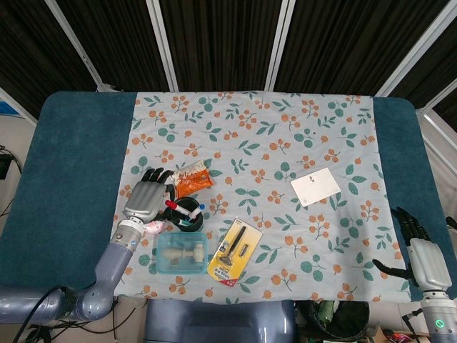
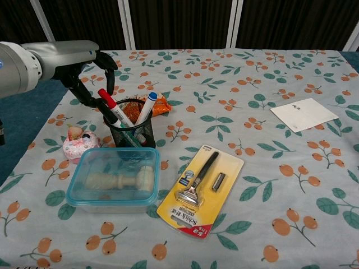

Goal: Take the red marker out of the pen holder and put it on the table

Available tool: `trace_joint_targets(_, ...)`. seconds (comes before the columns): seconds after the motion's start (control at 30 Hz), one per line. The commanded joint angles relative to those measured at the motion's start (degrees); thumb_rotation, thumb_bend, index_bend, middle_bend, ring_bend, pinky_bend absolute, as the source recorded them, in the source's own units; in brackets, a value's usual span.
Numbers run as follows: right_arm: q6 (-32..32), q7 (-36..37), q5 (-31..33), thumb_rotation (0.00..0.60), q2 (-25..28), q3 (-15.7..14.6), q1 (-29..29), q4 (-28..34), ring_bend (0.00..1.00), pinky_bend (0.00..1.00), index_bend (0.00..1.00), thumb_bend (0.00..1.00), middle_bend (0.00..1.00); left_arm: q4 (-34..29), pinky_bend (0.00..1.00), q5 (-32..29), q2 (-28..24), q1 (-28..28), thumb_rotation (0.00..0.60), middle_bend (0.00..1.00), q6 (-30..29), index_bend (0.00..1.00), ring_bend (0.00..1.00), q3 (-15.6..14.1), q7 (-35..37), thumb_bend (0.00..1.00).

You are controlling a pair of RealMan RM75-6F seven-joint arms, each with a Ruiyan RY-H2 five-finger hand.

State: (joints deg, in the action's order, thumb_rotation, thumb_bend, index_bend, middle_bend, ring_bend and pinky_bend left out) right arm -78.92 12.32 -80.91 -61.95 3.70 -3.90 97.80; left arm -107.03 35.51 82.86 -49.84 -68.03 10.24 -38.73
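The red marker (image 2: 111, 105) stands tilted in the black mesh pen holder (image 2: 130, 133), its red cap pointing up and to the left, next to a blue-capped marker (image 2: 148, 104). My left hand (image 2: 84, 72) hovers just left of and above the holder. Its fingers are curved apart in a C around the red cap, and no firm grip shows. From above, the left hand (image 1: 146, 194) lies right beside the pen holder (image 1: 187, 215), with the red marker (image 1: 177, 208) lying across its rim. My right hand (image 1: 420, 251) hovers at the table's front right corner with fingers spread, holding nothing.
An orange snack packet (image 2: 161, 104) lies behind the holder. A pink cupcake-shaped toy (image 2: 77, 144) sits to its left. A clear blue-rimmed box (image 2: 115, 180) and a yellow razor pack (image 2: 199, 190) lie in front. A white card (image 2: 304, 114) lies far right.
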Motion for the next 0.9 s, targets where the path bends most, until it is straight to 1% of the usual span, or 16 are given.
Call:
trace_joint_targets(0.03,0.0,0.0,0.0,0.600,0.0,0.0,0.0,0.0,0.00,0.13,0.00,0.24,0.00,-0.1,0.06,0.0,0.0,0.0,0.600,0.11,0.0,0.53,0.00,0.0,0.0,0.36)
trace_joint_targets(0.9,0.1,0.1,0.0,0.600,0.1,0.0,0.0,0.0,0.00,0.13,0.00,0.24,0.00,0.0,0.06,0.7,0.0,0.0,0.600,0.11,-0.2,0.53,0.00,-0.4,-0.2,0.36)
